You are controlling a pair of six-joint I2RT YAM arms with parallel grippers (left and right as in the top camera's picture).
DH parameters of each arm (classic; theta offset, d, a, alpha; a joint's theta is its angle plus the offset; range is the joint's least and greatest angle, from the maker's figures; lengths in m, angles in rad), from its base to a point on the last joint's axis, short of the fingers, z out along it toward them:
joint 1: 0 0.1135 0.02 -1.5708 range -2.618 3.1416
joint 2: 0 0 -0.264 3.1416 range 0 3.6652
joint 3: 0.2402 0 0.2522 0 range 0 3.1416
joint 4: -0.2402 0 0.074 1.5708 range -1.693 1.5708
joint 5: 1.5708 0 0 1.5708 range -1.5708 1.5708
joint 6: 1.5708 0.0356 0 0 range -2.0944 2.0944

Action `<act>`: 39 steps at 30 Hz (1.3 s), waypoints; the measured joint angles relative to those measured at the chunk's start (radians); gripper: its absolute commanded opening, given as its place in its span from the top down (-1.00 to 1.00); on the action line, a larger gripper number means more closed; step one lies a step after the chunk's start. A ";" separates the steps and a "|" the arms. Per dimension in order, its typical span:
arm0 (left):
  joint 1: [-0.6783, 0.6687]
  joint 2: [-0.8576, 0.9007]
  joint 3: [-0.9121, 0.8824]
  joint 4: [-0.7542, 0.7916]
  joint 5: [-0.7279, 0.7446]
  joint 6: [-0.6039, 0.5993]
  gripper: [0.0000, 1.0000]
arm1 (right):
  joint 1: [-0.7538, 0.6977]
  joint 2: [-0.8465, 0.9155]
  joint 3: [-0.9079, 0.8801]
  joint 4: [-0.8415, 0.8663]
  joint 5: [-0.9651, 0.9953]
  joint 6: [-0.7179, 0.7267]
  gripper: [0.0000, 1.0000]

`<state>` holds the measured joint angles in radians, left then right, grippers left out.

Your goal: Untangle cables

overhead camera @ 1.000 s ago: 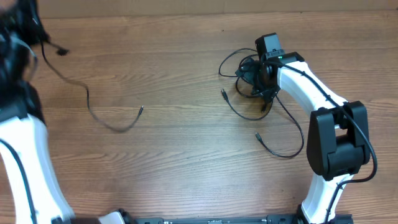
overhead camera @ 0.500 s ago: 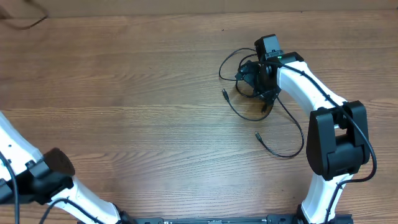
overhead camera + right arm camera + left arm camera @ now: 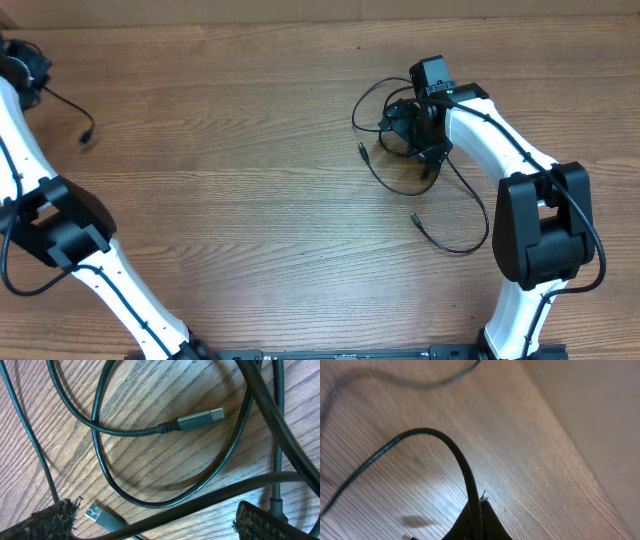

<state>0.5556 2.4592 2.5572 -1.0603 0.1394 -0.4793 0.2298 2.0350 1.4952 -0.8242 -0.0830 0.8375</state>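
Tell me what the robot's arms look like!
The left arm and right arm are smooth white tubes with chunky black joints. Thin black wires run along them. The left gripper and right gripper are black; the right one's pads look rough and woven. A tiny green light glows near the right wrist.

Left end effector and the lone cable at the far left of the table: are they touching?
Touching. The left wrist view shows the left end effector shut on the cable, which rises from between its closed fingers and arcs away over the wood.
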 measured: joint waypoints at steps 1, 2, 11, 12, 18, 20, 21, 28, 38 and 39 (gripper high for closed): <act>-0.006 0.022 0.000 -0.018 0.003 -0.040 0.82 | 0.000 0.000 0.000 0.000 -0.001 0.000 -1.00; -0.013 0.045 0.000 -0.024 0.003 -0.068 0.81 | 0.000 0.000 0.000 -0.002 -0.003 0.000 -1.00; 0.029 0.079 0.026 0.068 0.092 -0.181 -1.00 | 0.000 0.000 0.000 -0.045 -0.006 -0.001 -1.00; 0.034 0.079 0.036 0.076 0.113 -0.186 -1.00 | 0.000 0.000 0.000 -0.048 -0.006 -0.001 -1.00; 0.047 0.079 0.111 0.053 0.157 -0.203 -0.99 | 0.000 0.000 0.000 -0.073 -0.006 0.000 -1.00; 0.046 0.079 0.163 0.023 0.137 -0.203 -1.00 | 0.000 0.000 0.000 -0.079 -0.006 0.000 -1.00; 0.044 0.074 0.177 0.014 0.129 -0.203 -1.00 | 0.000 0.000 0.000 -0.079 -0.006 -0.001 -1.00; 0.042 -0.138 0.271 -0.212 0.170 -0.134 -0.96 | 0.000 -0.003 0.000 0.005 -0.002 -0.005 -0.59; -0.103 -0.265 0.290 -0.429 0.413 0.030 -0.76 | 0.000 -0.222 0.000 0.019 -0.025 -0.082 -0.71; -0.130 -0.265 0.290 -0.447 0.417 0.041 -0.77 | 0.000 -0.232 0.000 0.016 -0.027 -0.086 -0.78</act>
<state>0.4252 2.1944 2.8468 -1.5070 0.5568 -0.4385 0.2298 1.8030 1.4948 -0.8082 -0.1104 0.7513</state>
